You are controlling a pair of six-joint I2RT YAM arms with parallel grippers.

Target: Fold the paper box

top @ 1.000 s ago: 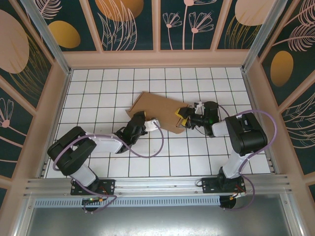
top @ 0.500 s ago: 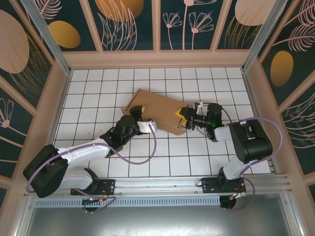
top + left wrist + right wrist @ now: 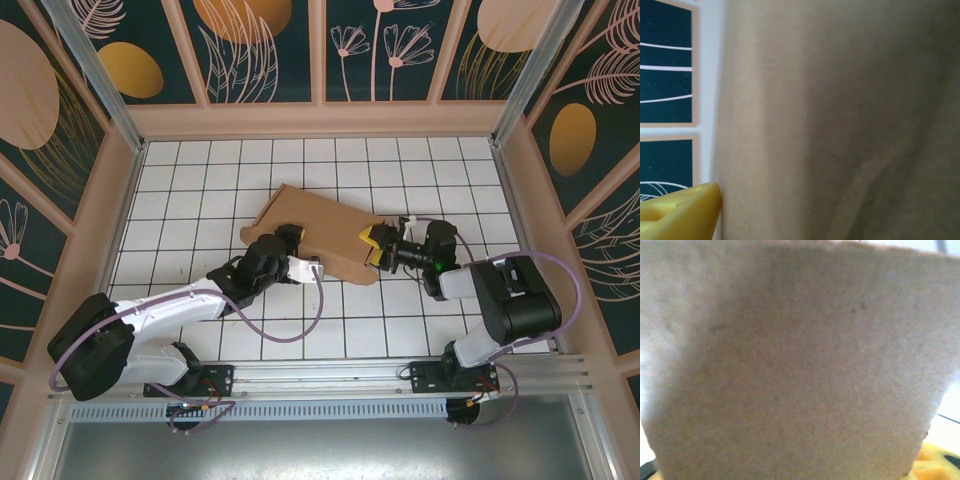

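On the white tiled table point(image 3: 200, 170), the right gripper point(image 3: 374, 246) pinches the paper box point(image 3: 325, 225) at its right edge; for the left gripper point(image 3: 288, 236), at its left edge, we cannot tell.

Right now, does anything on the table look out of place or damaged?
The plain brown cardboard paper box lies askew, its edges diagonal to the white tile grid. No tear or spill is visible.

The paper box point(image 3: 325, 225) is a plain brown cardboard sheet, partly folded. It lies mid-surface point(image 3: 200, 170), its length running ten o'clock to four o'clock.
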